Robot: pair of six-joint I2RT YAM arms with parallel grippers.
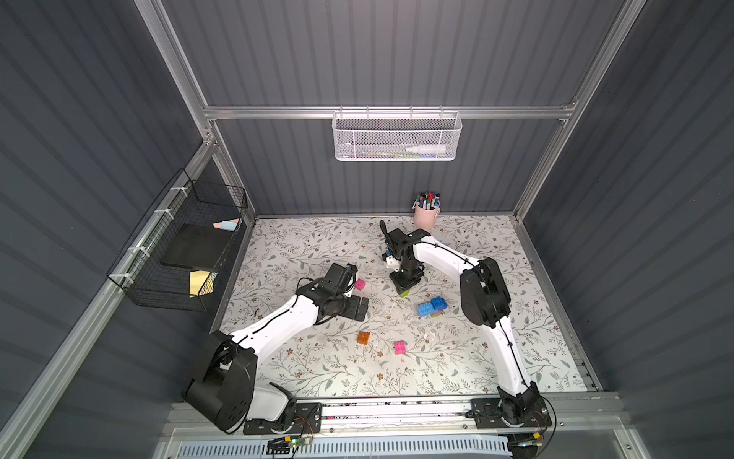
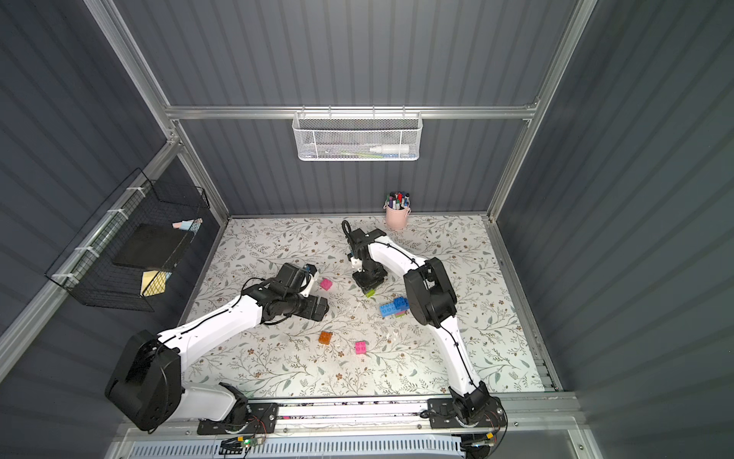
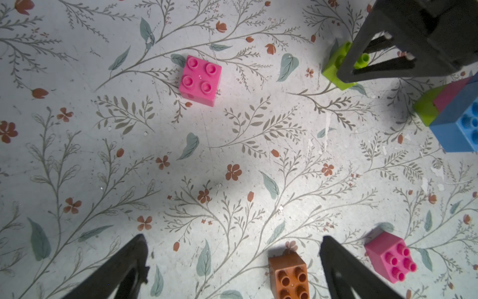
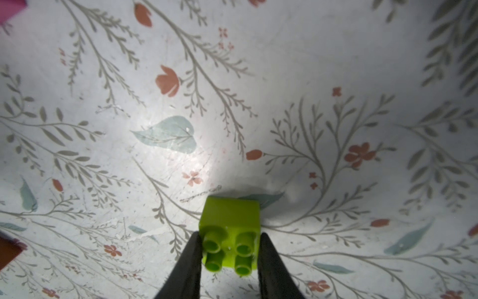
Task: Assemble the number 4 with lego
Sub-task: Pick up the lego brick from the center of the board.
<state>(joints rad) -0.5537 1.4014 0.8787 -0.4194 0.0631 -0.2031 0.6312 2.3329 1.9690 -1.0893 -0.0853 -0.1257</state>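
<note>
Right gripper pinching the lime green brick near the blue-topped cluster, left gripper spread; the shallow, tip-only hold may let the brick twist free on lifting.

Orange brick partly off-frame; number 4 cluster too

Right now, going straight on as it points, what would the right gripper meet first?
The table: the right gripper points down, shut on the green brick, which seemingly rests there.
</note>
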